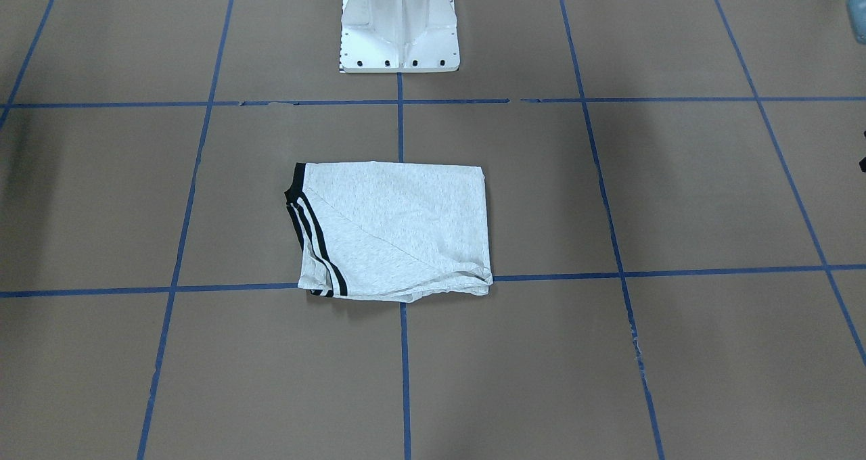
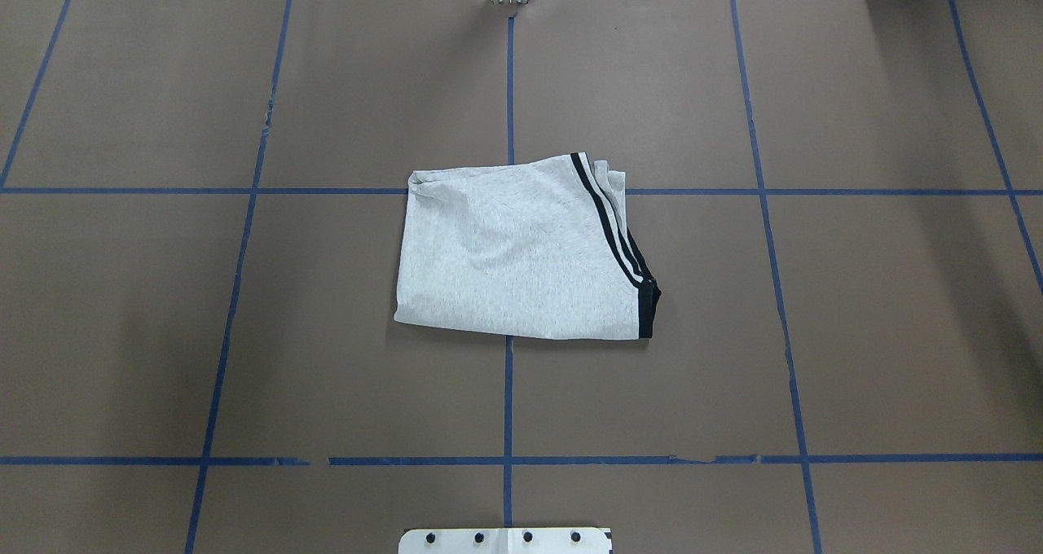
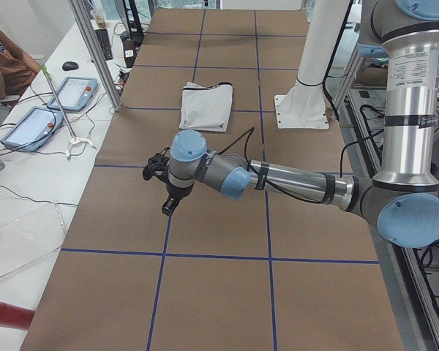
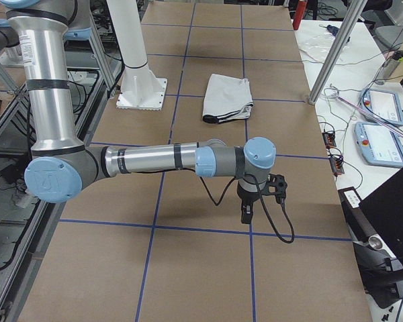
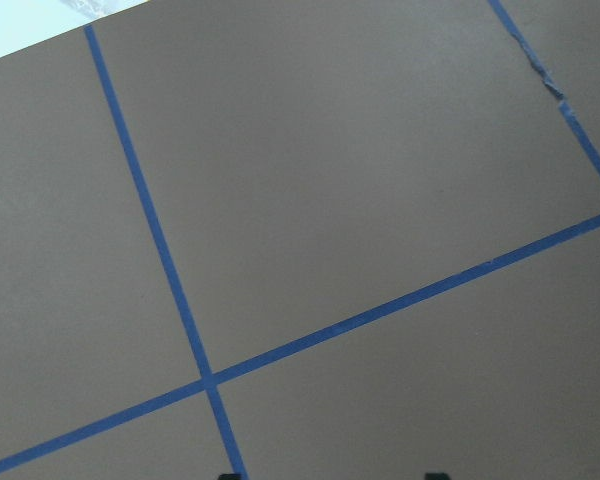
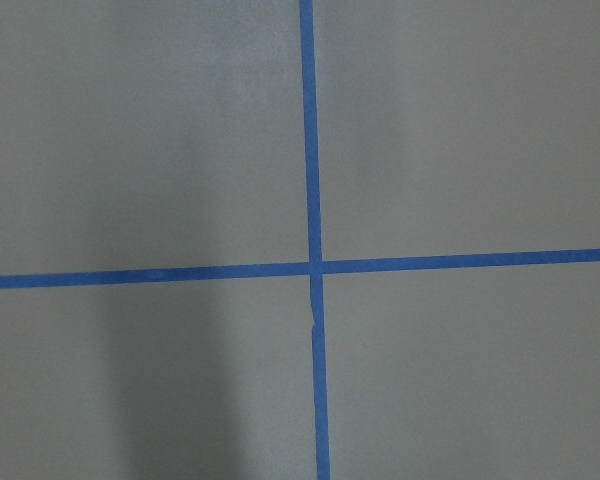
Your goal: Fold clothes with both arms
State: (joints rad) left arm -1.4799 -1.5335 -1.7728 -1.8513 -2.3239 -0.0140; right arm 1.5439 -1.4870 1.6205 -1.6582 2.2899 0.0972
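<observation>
The grey T-shirt (image 1: 396, 233) lies folded into a compact rectangle at the middle of the table, also in the overhead view (image 2: 513, 252). Its double black stripe trim shows along one edge; the print is hidden. Both arms are stretched low over the table ends, far from the shirt. My left gripper (image 3: 167, 208) points down over bare table. In its wrist view (image 5: 332, 476) only two dark fingertips (image 5: 232, 475) show, wide apart and empty. My right gripper (image 4: 246, 213) hangs over bare table at the other end; I cannot tell whether it is open or shut.
The white pedestal (image 1: 399, 27) stands behind the shirt. Blue tape lines (image 2: 508, 90) grid the brown table cover. Metal poles (image 3: 95, 51) and teach pendants (image 4: 379, 107) are beside the table, along one long side. A red cylinder (image 3: 4, 314) lies near the left end.
</observation>
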